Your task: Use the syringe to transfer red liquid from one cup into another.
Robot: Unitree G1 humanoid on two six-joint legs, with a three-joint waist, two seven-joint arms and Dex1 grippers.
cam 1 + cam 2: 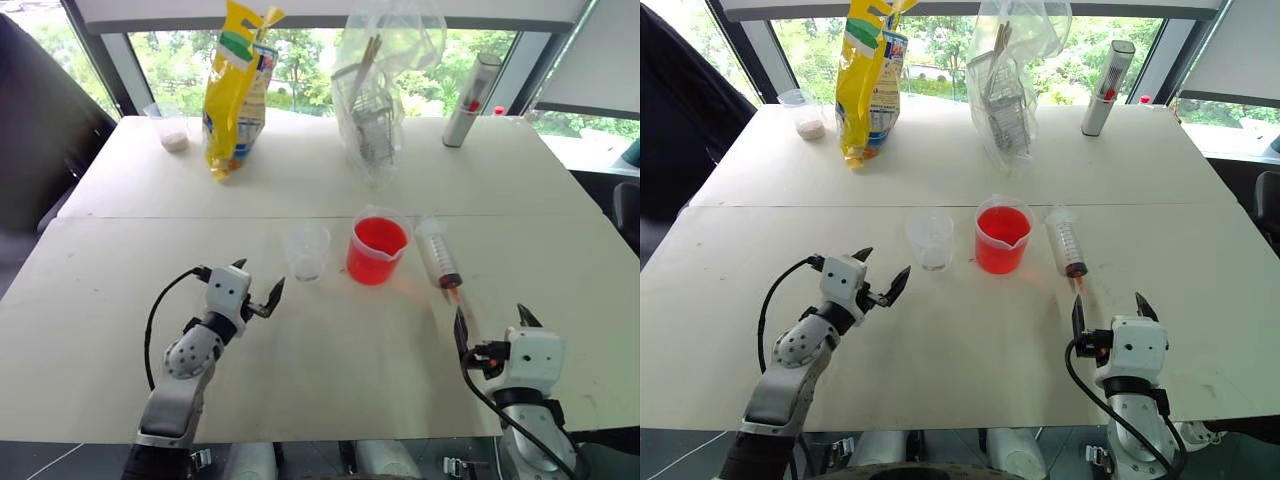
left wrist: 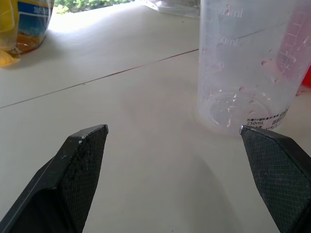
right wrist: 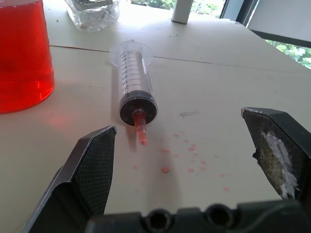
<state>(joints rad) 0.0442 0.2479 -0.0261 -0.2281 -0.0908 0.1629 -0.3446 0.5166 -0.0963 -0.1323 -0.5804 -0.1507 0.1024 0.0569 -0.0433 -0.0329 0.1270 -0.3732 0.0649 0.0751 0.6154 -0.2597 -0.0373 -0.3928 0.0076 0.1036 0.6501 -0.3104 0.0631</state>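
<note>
**Mia:** Where is the syringe [image 1: 1067, 242]?

**Ben:** It lies flat on the white worktop [image 1: 960, 380], just to the right of the red cup [image 1: 1001, 238]. Its red tip points toward the robot. Its wide end points toward the far side of the worktop.

**Mia:** Is anything holding it?

**Ben:** No. The right end effector [image 1: 1107, 310] is near the tip but not touching it. Its two black fingers are wide apart, with nothing between them. In the right wrist view there are little red drops [image 3: 192, 158] on the worktop by the tip.

**Mia:** And the other arm?

**Ben:** The left end effector [image 1: 877, 273] is close to the small clear cup [image 1: 930, 239] and points at it. Its fingers are wide apart too, and they hold nothing. In the left wrist view the clear cup stands just beyond one fingertip [image 2: 252, 134].

**Mia:** What is in the cups?

**Ben:** The red cup has a spout and holds the red liquid [image 1: 1002, 226], quite a lot of it. The small clear cup stands upright just to its left. There are only a few drops on its inside wall.

**Mia:** What else is on the worktop?

**Ben:** At the far edge there is a yellow bag [image 1: 869, 78], a clear plastic bag [image 1: 1012, 80] with things inside, and a silver tube [image 1: 1107, 88] with a red mark. Far to the left is a little cup of white stuff [image 1: 805, 113]. All of these are well apart from the two cups and the syringe.
</note>
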